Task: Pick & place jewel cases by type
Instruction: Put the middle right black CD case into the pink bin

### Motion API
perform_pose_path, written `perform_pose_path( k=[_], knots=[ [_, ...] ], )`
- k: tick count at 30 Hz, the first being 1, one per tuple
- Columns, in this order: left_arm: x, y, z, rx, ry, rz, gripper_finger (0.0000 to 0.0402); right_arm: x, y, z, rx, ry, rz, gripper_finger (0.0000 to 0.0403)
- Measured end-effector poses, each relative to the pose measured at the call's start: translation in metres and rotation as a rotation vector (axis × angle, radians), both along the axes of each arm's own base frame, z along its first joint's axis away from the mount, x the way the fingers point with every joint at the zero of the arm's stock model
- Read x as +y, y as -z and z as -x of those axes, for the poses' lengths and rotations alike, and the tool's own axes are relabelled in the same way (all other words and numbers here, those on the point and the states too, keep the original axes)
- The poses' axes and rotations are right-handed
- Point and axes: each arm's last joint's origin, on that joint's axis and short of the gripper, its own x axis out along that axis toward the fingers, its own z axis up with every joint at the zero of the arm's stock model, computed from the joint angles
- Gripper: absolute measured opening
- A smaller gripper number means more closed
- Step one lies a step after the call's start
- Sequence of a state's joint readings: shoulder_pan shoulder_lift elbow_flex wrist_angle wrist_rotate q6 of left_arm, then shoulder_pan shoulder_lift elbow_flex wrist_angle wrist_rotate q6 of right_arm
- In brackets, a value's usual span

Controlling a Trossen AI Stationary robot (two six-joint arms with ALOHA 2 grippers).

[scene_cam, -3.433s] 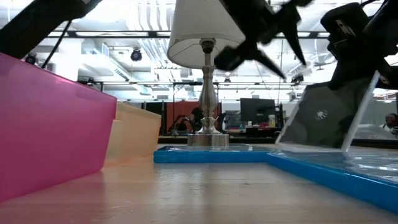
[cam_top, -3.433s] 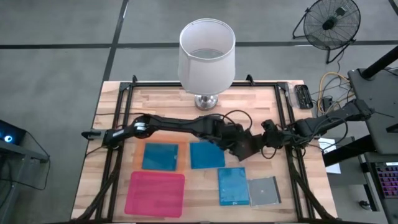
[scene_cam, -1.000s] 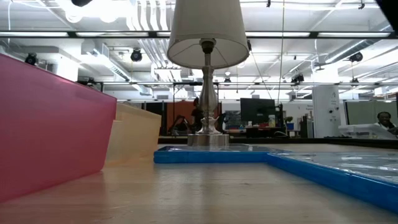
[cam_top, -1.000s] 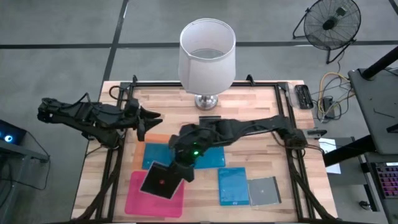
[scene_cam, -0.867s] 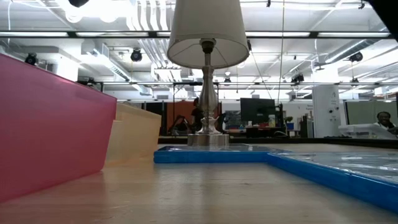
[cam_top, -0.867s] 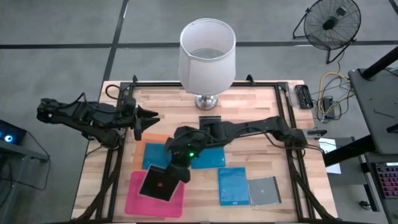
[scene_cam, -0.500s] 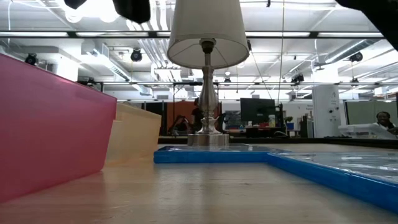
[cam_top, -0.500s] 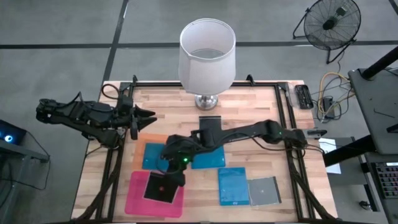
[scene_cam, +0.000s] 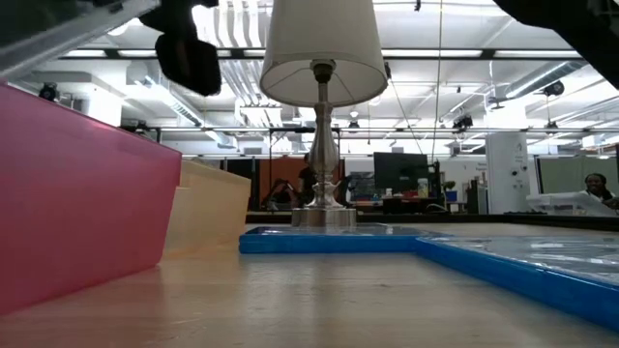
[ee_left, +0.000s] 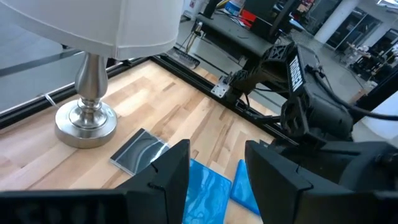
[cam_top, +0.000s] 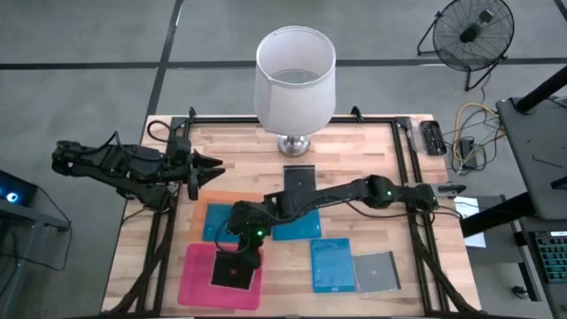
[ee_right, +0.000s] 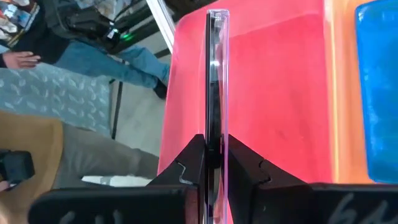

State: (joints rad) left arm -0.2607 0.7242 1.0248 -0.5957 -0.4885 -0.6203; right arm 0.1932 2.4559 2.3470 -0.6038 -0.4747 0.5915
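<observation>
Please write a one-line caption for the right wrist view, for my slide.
Right claw holds a dark case edge-on above the pink bin.

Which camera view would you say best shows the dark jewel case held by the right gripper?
The high view: the dark jewel case shows its whole face over the pink bin. The right wrist view shows it edge-on in the right gripper. The low and left wrist views miss it.

I see a white-shaded lamp (cam_top: 295, 78) on its silver base at the far edge of my wooden table (cam_top: 372, 177). A floor fan (cam_top: 468, 32) stands off the far right corner, and a pink bin stands near the front left.
</observation>
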Motion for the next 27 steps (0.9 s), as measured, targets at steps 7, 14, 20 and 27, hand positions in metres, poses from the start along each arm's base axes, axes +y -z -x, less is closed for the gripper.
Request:
perform_pose_path(
  k=[7, 14, 20, 27],
  knots=[
    [-0.001, 0.001, -0.002, 0.009, 0.002, -0.008, 0.0138, 0.004, 0.007, -0.002, 0.002, -0.029, -0.016, 0.0028],
    [-0.001, 0.001, -0.003, 0.011, 0.002, -0.013, 0.0138, 0.006, 0.021, -0.005, 0.021, -0.042, -0.009, 0.0028],
    [-0.001, 0.001, -0.003, 0.009, 0.001, -0.014, 0.0138, 0.009, 0.034, -0.007, 0.051, -0.063, -0.020, 0.0028],
    [-0.001, 0.001, -0.003, 0.007, 0.000, -0.014, 0.0138, 0.015, 0.047, -0.007, 0.074, -0.093, -0.029, 0.0028]
  ],
)
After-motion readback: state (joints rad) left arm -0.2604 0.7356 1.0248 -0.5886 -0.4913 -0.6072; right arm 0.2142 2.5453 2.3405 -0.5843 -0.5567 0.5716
